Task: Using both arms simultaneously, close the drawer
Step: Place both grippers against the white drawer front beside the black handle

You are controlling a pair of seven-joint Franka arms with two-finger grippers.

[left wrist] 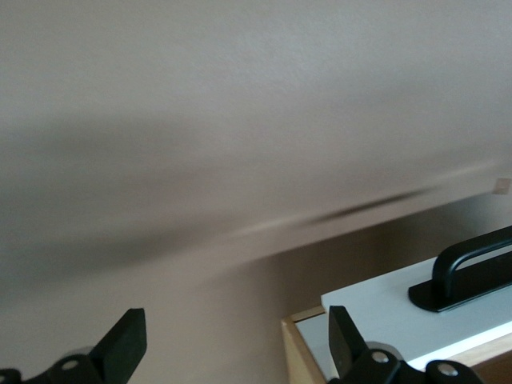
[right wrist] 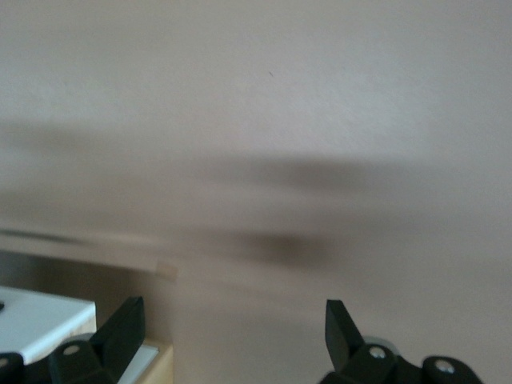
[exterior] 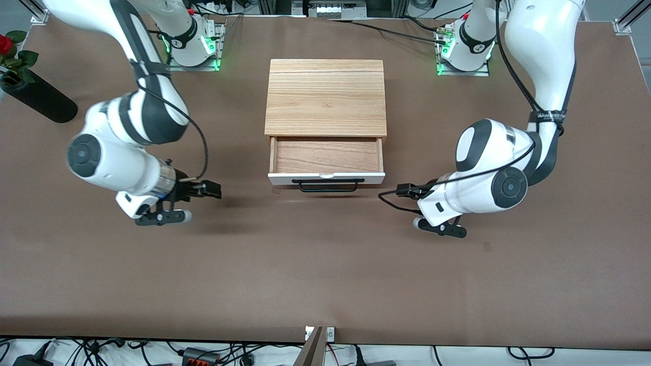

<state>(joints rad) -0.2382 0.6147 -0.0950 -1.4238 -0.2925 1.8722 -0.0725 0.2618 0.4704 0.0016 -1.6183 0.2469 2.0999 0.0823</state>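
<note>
The light oak box [exterior: 325, 96] stands mid-table with its drawer [exterior: 326, 156] pulled out and empty. The white front panel [exterior: 326, 178] and black bar handle [exterior: 328, 185] face the front camera. My right gripper [exterior: 164, 216] is open and empty over bare table, off the drawer front toward the right arm's end. My left gripper [exterior: 441, 227] is open and empty over bare table toward the left arm's end. The left wrist view shows open fingers [left wrist: 128, 340], the white panel [left wrist: 384, 308] and the handle [left wrist: 468, 268]. The right wrist view shows my open gripper [right wrist: 232, 316] and a panel corner [right wrist: 36, 320].
A black vase [exterior: 38, 96] with a red rose lies at the right arm's end of the brown table [exterior: 325, 274]. Cables run along the table's front edge, by a small post [exterior: 315, 345].
</note>
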